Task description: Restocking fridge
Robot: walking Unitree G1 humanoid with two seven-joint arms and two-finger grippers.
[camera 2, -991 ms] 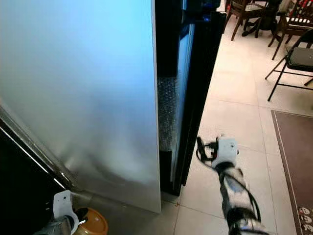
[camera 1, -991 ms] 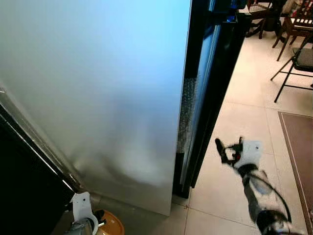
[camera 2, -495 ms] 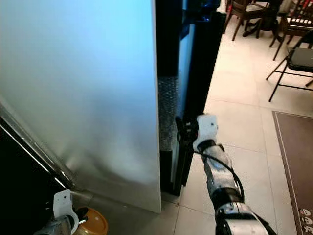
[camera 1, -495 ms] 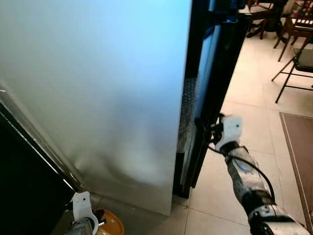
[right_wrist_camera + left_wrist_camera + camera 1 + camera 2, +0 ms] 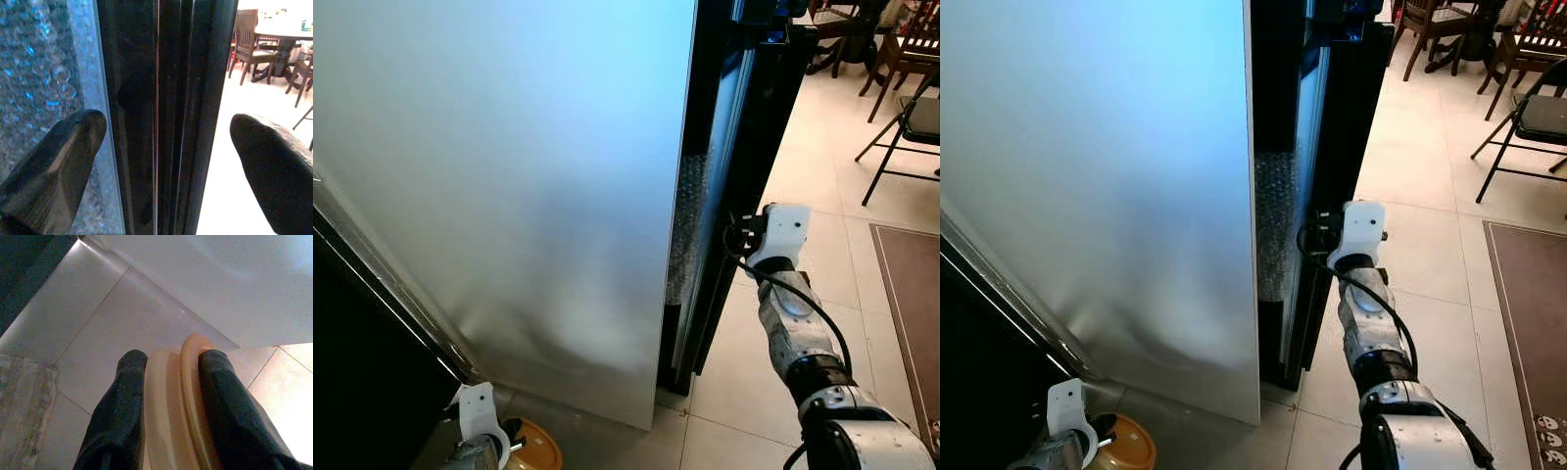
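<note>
1. fridge door (image 5: 1332, 147) stands slightly ajar; right hand (image 5: 161, 147), fingers spread, straddles its black edge
2. left hand (image 5: 166, 396) pinches an orange jar (image 5: 173, 406) low by the floor
3. risk: fingers could slip off the thin edge; door may swing shut

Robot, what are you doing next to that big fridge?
The robot stands on the tiled floor beside a tall fridge. Its right gripper is open, with one finger on each side of the edge of the black fridge door, so it looks ready to grab it. Its left gripper, down low, is shut on a tan round container. Nothing has gone into the fridge yet, as far as I can see.
</note>
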